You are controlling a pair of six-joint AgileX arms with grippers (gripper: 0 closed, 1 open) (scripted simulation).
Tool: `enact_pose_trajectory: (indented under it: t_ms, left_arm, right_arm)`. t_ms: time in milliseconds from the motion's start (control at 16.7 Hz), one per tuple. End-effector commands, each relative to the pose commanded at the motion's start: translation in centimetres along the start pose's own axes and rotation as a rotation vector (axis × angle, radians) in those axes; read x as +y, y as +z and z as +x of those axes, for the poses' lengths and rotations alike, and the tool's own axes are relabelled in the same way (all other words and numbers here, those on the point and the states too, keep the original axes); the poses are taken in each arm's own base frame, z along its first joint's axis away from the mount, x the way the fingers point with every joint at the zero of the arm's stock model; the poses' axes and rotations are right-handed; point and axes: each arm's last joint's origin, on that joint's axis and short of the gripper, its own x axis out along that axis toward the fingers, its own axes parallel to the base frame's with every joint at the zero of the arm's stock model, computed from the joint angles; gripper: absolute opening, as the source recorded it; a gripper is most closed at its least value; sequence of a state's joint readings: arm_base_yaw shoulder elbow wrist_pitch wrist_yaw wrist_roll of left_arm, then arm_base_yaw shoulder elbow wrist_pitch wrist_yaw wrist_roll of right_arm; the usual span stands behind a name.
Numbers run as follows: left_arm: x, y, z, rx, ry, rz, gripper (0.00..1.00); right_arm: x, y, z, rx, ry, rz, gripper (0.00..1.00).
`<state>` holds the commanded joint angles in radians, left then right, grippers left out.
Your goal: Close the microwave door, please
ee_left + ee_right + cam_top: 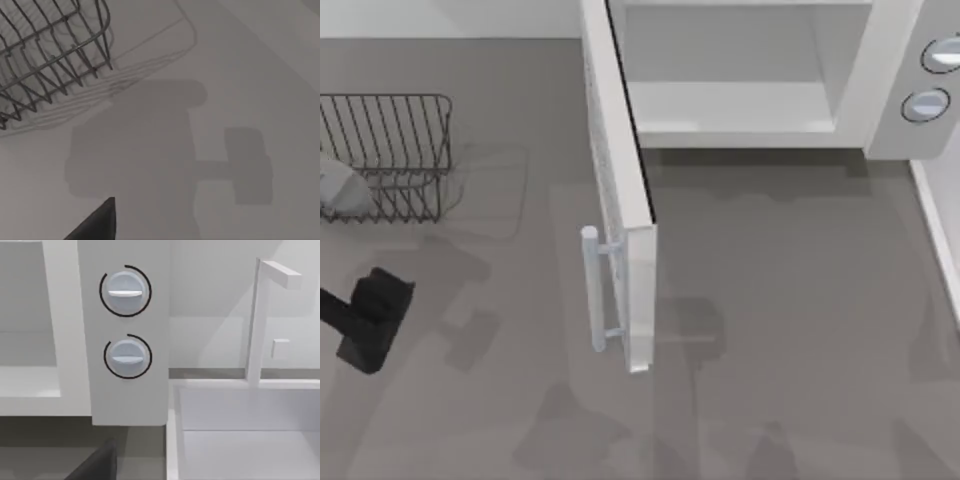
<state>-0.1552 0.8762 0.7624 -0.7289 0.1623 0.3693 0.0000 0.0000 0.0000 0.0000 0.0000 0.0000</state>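
The microwave [730,80] stands at the back of the table with its cavity exposed. The microwave door [618,190] is swung wide open, jutting toward the table's front, seen almost edge-on. Its pale bar handle [592,290] sits on the door's left face near the free end. My left gripper [368,340] hovers low at the far left of the table, well apart from the door and handle. A dark tip of it [100,222] shows in the left wrist view above bare table. My right gripper [97,465] faces the knob panel [127,320].
A wire dish rack [390,150] holding a white object [340,190] stands at the back left, just behind my left gripper. A white sink [240,430] with a faucet [257,320] lies to the right of the microwave. Open grey table spreads between my left gripper and the door.
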Motion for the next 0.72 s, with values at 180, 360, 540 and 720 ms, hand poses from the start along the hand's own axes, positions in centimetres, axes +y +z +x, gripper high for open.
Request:
enact_pose_trajectory:
  t_ms: [180,360,540,720]
  left_arm:
    - [0.6,4.5,1.1,0.186,-0.178,0.119,1.0]
    - [0.9,9.2,2.4,0.296,-0.346,0.242,1.0]
    - [0.8,13.7,3.4,0.313,-0.476,0.367,1.0]
    - [0.4,17.5,3.6,0.255,-0.556,0.489,1.0]
  right_arm:
    - [0.0,0.0,0.0,0.0,0.0,0.0,1.0]
    - [0.0,0.0,0.0,0.0,0.0,0.0,1.0]
    - [0.0,0.0,0.0,0.0,0.0,0.0,1.0]
    - [0.0,0.0,0.0,0.0,0.0,0.0,1.0]
